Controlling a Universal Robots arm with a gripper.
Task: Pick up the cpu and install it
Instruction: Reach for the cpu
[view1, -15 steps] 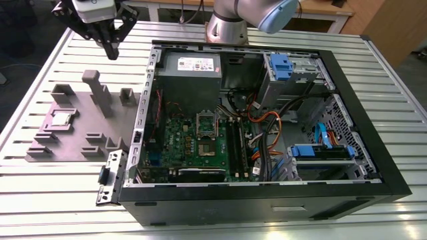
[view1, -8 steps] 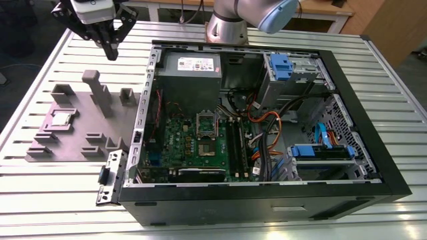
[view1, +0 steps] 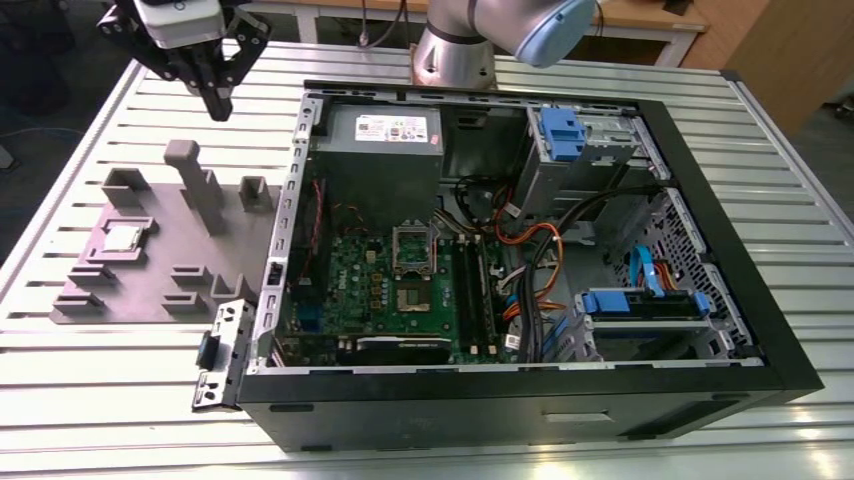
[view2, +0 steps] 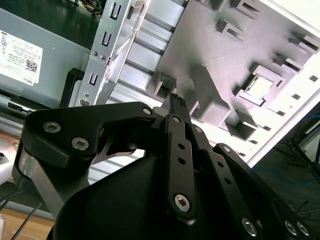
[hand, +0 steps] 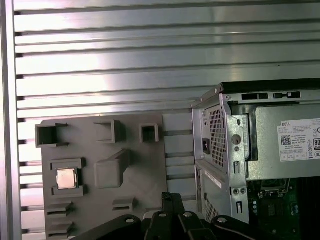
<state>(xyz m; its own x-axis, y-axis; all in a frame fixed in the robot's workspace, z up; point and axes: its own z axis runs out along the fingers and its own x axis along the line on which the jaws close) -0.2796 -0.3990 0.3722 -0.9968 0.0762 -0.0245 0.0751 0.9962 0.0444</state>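
The gripper (view1: 218, 105) hangs in the air with its 2 fingers pressed together at the tips and nothing between them. It is above the slatted metal table (view1: 107, 400), near the far edge of a grey fixture plate (view1: 147, 290).

The cpu (view1: 124, 236) lies flat in a square pocket of that plate, untouched. It is well below the gripper and off toward the exterior view's left of it. Both wrist views show the same chip (view2: 260, 86) (hand: 66, 178), metal top up, beyond the closed fingertips (view2: 177, 100) (hand: 171, 197) and apart from them. Grey slotted blocks and 1 tall post stand on the plate between the gripper and the cpu.

To the exterior view's right of the gripper stands the open computer case (view1: 721, 200). Its power supply (view1: 380, 140) is the nearest part. The green motherboard (view1: 400, 290) is lower down, with an open socket (view1: 414, 295) at its middle.
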